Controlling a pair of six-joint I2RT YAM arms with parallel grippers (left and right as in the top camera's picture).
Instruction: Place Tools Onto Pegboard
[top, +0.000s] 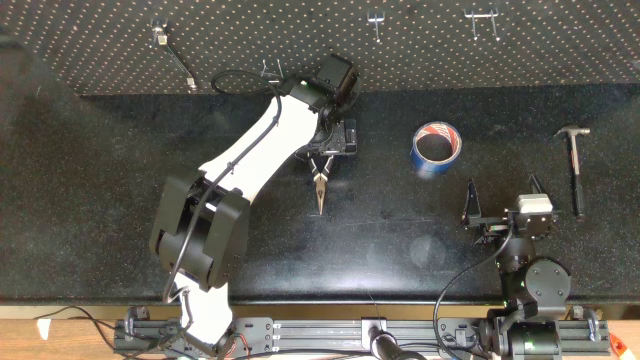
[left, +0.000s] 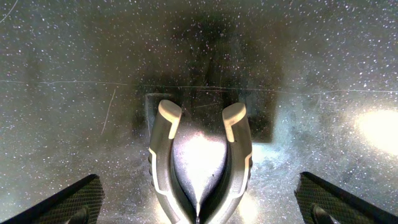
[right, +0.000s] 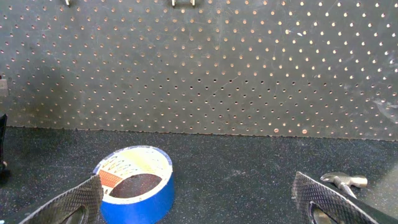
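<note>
Pliers (top: 320, 185) with grey handles lie on the black table, tip toward the front edge. In the left wrist view their two handles (left: 169, 152) spread between my left gripper's (left: 199, 208) fingers, which stand wide open and clear of them. From above, the left gripper (top: 335, 140) hangs over the handle end, close to the pegboard (top: 420, 45). My right gripper (top: 502, 195) rests open near its base, with nothing in it. The pegboard (right: 217, 68) rises ahead of it.
A blue tape roll (top: 436, 147) (right: 134, 183) lies right of the pliers. A hammer (top: 575, 170) (right: 345, 180) lies at the far right. Metal hooks (top: 376, 20) stick out of the pegboard, and a slim dark item (top: 178, 60) hangs at its left.
</note>
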